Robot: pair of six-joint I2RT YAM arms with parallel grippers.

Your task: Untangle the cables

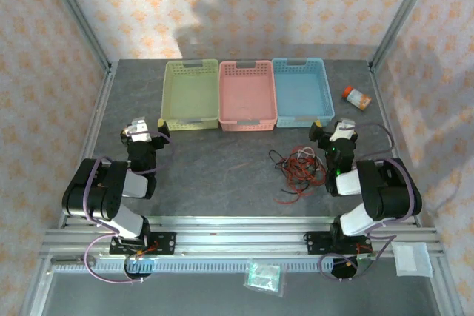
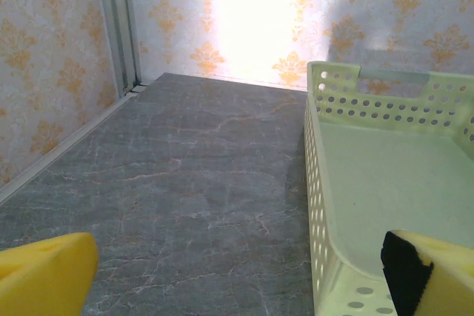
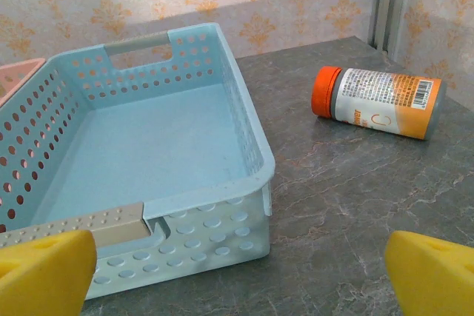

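**Q:** Which parts are cut off or hard to read?
**A:** Seen from above, the cables (image 1: 298, 170) form one knot of red, black and white strands, and no single strand can be traced. In the wrist views the yellow fingertips (image 2: 44, 271) are cropped by the lower edge. The green basket (image 2: 385, 183) runs off at 3 o'clock, and the pink basket (image 3: 9, 79) is a sliver at 9 o'clock.
**Q:** Where do the cables lie, and how do the fingers stand?
**A:** The cables lie at 4 o'clock on the table (image 1: 222, 175), near the right gripper (image 1: 335, 132) and apart from the baskets. The left gripper (image 1: 146, 129) and the right gripper are both released, with fingers spread wide and nothing between them.
**Q:** What of the surface and the room?
**A:** The top is grey and marbled. The green and pink baskets and the blue basket (image 1: 300, 92) stand in a row at 12 o'clock. An orange-capped bottle (image 1: 358, 97) lies on its side at 2 o'clock. The walls carry patterned wallpaper, with metal posts at the corners
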